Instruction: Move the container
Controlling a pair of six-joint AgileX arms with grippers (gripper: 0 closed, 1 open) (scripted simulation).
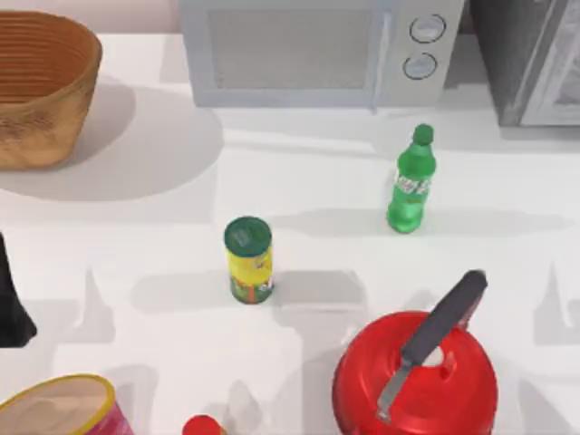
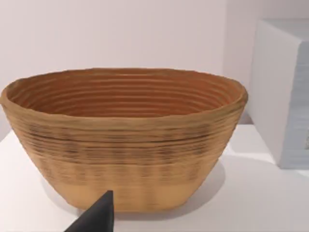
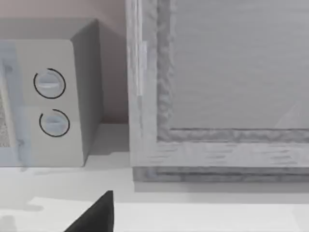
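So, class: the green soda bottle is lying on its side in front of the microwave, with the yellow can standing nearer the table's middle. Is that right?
Not quite. In the top view the green soda bottle stands upright, cap up, not on its side. The rest holds: it is in front of the microwave, and the yellow can stands nearer the middle.

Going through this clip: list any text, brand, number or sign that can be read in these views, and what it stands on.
Nothing reads as words.
Green bottle: white-and-green label, print too blurred to read.
Yellow can: marks on its side and green lid, illegible.
Microwave: two round dials, no readable numbers or signs.
Red pot, woven basket, pink tub: no text visible.
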